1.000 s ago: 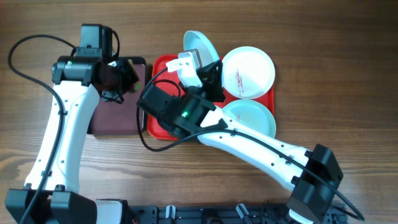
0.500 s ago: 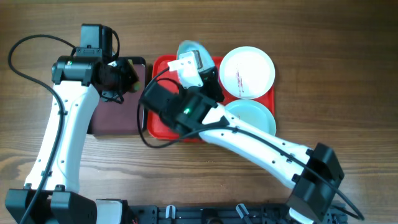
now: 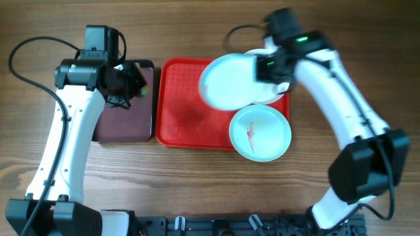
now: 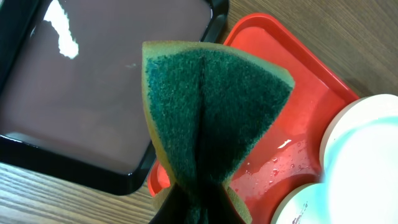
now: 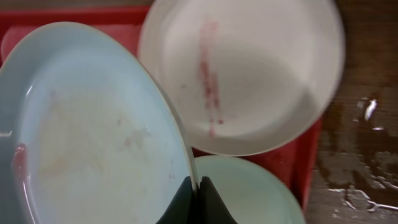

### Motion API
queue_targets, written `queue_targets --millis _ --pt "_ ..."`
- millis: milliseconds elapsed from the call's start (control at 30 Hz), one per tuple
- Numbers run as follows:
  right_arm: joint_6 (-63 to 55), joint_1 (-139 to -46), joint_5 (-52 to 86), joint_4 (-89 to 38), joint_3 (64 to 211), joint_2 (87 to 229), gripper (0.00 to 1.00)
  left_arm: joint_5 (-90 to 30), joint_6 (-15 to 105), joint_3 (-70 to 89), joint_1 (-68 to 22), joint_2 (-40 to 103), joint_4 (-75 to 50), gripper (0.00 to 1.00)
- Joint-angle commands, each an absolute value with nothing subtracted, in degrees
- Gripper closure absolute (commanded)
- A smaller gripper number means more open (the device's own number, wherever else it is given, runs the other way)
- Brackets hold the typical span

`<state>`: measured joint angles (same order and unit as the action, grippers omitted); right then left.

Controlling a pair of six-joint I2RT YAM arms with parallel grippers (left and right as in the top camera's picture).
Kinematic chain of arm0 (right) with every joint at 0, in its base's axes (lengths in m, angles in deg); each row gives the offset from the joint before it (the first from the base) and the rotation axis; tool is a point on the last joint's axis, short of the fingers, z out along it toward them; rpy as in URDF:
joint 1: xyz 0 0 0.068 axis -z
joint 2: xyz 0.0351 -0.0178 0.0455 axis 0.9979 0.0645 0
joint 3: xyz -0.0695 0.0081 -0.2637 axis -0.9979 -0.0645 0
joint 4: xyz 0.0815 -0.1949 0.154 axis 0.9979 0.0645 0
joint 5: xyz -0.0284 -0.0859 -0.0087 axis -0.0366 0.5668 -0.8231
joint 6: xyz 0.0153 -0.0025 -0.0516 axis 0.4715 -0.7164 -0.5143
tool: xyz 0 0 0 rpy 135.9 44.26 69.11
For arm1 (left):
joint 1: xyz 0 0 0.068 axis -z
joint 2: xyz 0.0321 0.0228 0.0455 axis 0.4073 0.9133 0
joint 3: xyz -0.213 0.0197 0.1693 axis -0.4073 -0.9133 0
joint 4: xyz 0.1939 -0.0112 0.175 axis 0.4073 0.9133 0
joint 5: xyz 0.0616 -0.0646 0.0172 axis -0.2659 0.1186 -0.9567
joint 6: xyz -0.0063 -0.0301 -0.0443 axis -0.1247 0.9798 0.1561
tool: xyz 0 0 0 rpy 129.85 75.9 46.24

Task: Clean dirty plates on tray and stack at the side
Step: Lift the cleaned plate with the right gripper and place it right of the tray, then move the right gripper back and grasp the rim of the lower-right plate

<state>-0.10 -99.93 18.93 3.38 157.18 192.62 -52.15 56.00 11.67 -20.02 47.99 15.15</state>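
A pale blue plate (image 5: 93,137) is pinched by its rim between the closed right fingers (image 5: 185,205) and held tilted above the red tray (image 3: 177,111), partly over the white plate (image 5: 249,74) (a reddish streak marks its centre). A second pale blue plate (image 3: 260,133), also smeared, lies at the tray's near right corner. The green sponge (image 4: 211,118) is clamped, folded, in the left fingers (image 4: 181,209) over the maroon tray (image 4: 81,81). Faint stains are seen on the lifted plate, but it should probably be set down on the table right of the tray. Hard sideways scrubbing pressure is best avoided, since only a thin rim grip is had.
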Motion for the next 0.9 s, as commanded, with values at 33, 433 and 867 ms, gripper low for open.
queue_targets --millis 33,433,867 --pt "-2.5 -84.1 10.0 7.9 156.8 189.9 0.96 -51.9 55.3 11.5 -20.2 48.4 15.4 0.96" --pt "-1.0 -53.8 20.2 0.3 141.1 189.9 0.96 -51.9 55.3 11.5 -20.2 48.4 15.4 0.96" --pt "-1.1 -53.3 18.7 -15.7 131.1 189.9 0.76 -51.9 55.3 11.5 -20.2 48.4 15.8 0.96"
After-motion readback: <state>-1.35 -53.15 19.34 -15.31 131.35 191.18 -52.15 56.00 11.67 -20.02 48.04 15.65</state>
